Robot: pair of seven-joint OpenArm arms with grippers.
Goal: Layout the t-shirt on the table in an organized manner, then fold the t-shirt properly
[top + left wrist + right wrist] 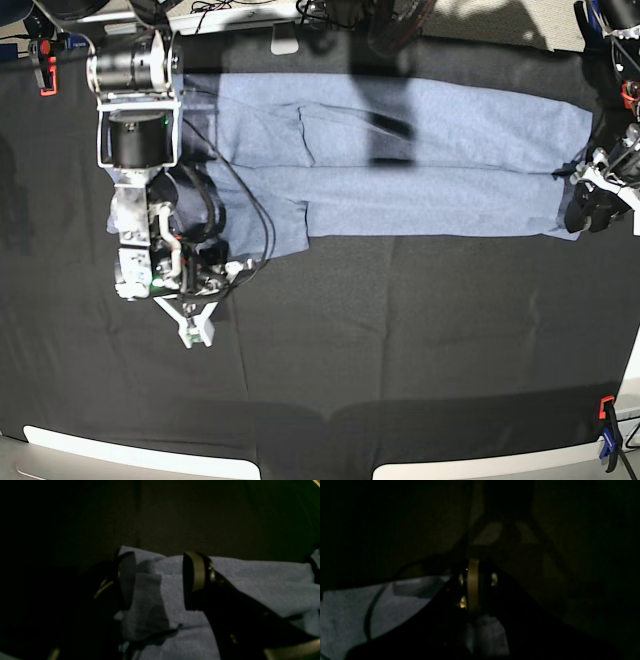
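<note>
The t-shirt point(420, 150) lies on the black table point(400, 340) as a long blue-grey strip across the far half, with lengthwise folds; no lettering shows. My left gripper point(590, 212) is at the shirt's right end. In the left wrist view it point(160, 580) is open, its fingers point(197, 572) straddling shirt cloth point(250, 580) close above it. My right gripper point(196, 328) is at the shirt's near edge, toward the strip's left end. In the right wrist view its fingers point(473, 587) are pressed together, with shirt cloth point(345, 615) behind to the left.
Orange clamps sit at the table's edges, at far left point(45, 68), far right point(626, 95) and near right point(606, 412). Equipment and cables line the far edge point(280, 15). A black cable point(255, 215) runs from the right arm across the shirt's left end.
</note>
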